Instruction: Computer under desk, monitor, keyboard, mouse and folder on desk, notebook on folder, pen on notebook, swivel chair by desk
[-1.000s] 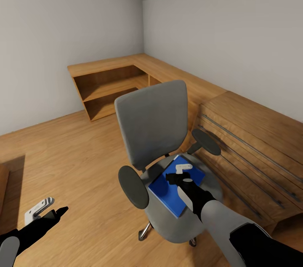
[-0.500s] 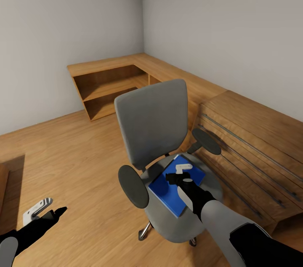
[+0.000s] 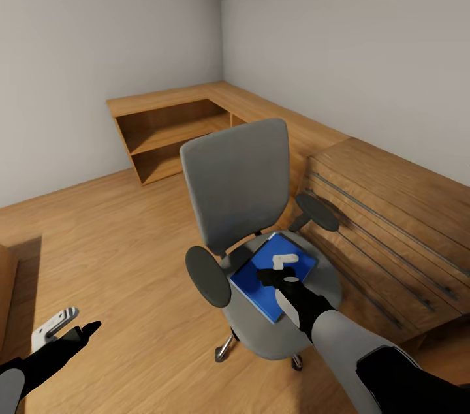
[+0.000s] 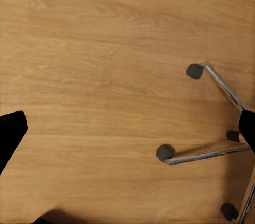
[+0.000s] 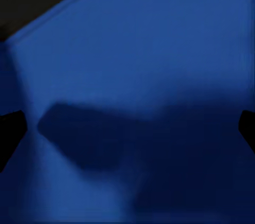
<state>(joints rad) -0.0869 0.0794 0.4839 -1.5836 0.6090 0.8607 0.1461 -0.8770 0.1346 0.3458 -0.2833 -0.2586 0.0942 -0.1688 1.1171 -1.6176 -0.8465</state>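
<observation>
The grey swivel chair [image 3: 236,184] stands in the middle of the head view, its seat turned to me. A flat bright-blue folder [image 3: 256,285] lies on its seat. My right gripper [image 3: 277,269] hovers open close over the folder, casting a shadow on it. In the right wrist view the folder [image 5: 138,75] spreads under the open right gripper [image 5: 127,131], whose black fingertips [image 5: 10,134] sit at the picture's sides. My left gripper [image 3: 70,328] is open low over the floor beside the chair. The left wrist view looks past the left gripper [image 4: 127,131] at the chair's chrome base [image 4: 212,149].
A low wooden corner shelf unit [image 3: 171,130] runs along the far walls. A light-wood chest of drawers [image 3: 391,224] stands close to the chair's right side. Another wooden piece [image 3: 6,283] shows at the left edge. Wood-plank floor [image 3: 117,238] lies open to the left.
The whole picture has shifted slightly, so the camera moved. The chair and folder sit a little higher in view. Both grippers stay open, the right one still over the folder.
</observation>
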